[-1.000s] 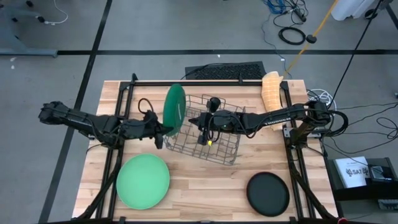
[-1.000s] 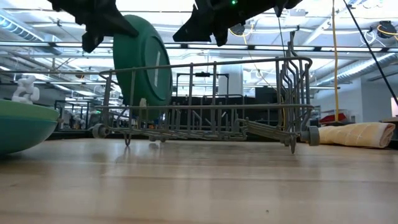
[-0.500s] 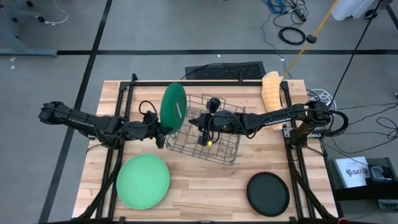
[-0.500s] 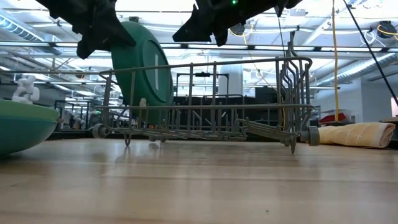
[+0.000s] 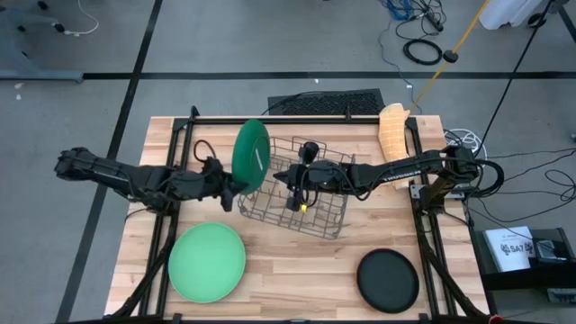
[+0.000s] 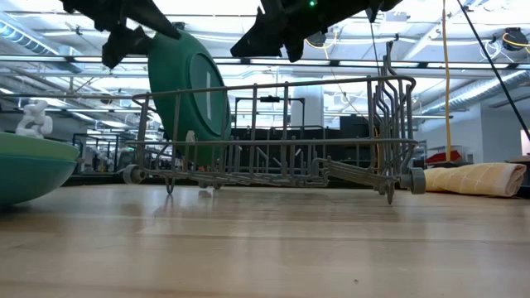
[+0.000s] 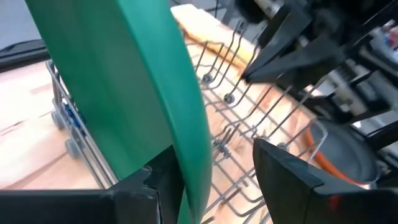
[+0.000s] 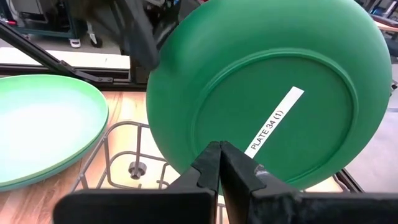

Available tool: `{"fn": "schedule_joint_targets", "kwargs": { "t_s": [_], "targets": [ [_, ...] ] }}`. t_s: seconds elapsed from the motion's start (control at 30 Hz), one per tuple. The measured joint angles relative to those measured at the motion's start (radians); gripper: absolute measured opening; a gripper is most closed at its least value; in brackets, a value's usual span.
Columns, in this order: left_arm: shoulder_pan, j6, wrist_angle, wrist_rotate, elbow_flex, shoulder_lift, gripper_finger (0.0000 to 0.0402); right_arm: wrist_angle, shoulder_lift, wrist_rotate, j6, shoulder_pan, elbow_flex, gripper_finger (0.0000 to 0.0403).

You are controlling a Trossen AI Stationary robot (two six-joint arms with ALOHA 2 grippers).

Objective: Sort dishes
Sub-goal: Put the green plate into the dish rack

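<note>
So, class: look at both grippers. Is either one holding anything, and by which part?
Nothing is held. The left gripper stands open astride the teal-green plate's rim; the right gripper is shut on nothing, above the rack.

Teal-green plate (image 5: 251, 155) on edge in wire rack (image 5: 306, 196), left claw (image 5: 236, 191) beside it.

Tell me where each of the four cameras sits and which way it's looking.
High view: overhead, straight down; both arms, teal-green plate standing in the rack.
Low view: table height, level across; arms enter from above.
Left wrist view: past the open left gripper at the plate's edge.
Right wrist view: past the shut right gripper at the plate's labelled underside.
All four share that plate.
</note>
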Motion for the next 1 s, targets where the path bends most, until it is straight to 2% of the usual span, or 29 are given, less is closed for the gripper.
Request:
{"fn": "schedule_joint_targets", "kwargs": {
  "t_s": [0.17,0.37,0.43,0.8,1.0],
  "targets": [
    [0.000,0.022,0.006,-0.010,0.000,-0.075,0.0185,-0.007,0.000,0.000,0.000,0.000,0.000,0.0006],
    [0.004,0.123,0.115,-0.194,0.001,-0.152,0.0185,-0.007,0.000,0.000,-0.003,0.000,0.000,0.0006],
    [0.018,0.162,0.151,-0.219,0.001,-0.161,0.0185,-0.007,0.000,0.000,-0.003,0.000,0.000,0.0006],
    [0.106,0.175,0.163,-0.072,0.001,-0.063,0.0185,-0.006,0.000,0.000,-0.003,0.000,0.000,0.0006],
    [0.136,0.175,0.156,-0.030,0.001,0.004,0.0175,-0.005,-0.001,0.000,-0.003,0.000,0.000,0.0006]
  ]
}}
